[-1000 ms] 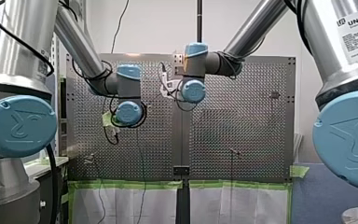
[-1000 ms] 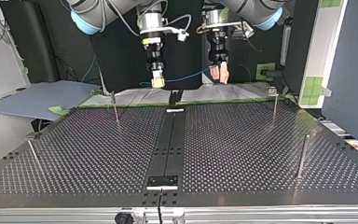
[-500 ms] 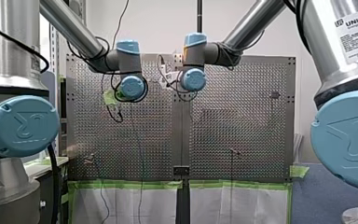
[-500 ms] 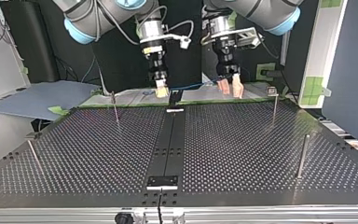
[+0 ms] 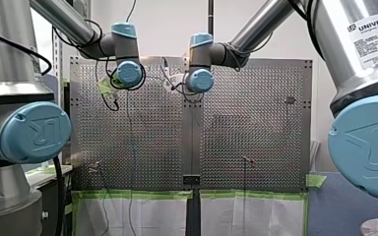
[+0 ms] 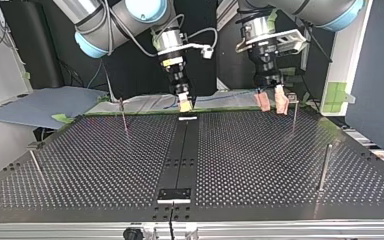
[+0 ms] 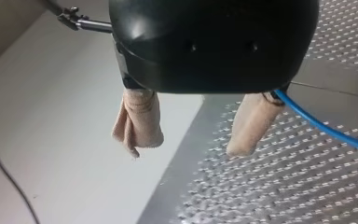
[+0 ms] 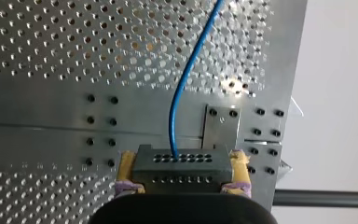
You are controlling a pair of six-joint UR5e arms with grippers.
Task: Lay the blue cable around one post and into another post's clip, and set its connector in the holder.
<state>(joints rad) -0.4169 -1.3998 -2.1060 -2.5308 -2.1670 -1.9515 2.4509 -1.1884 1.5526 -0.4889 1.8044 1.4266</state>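
Right gripper (image 6: 184, 104) clamps the connector (image 8: 182, 169); left gripper (image 7: 189, 147) stands open. Blue cable (image 8: 185, 77) hangs unrouted: routing and seating judged outstanding.

The front view looks down from behind over the table (image 5: 256, 123); the top view faces back, low, across it; both wrist views sit close above its edge.

- Cable (image 8: 186, 79): bright blue.
- Connector (image 8: 182, 169): dark grey (two rows of small holes across it).
- Pads (image 8: 127, 163) of my right gripper (image 8: 182, 157): yellow.
- Pads (image 7: 139, 119) of my left gripper (image 7: 186, 148): beige.
- Worktop (image 8: 51, 46): silvery, evenly dotted with holes; green tape (image 5: 138, 194) edging.
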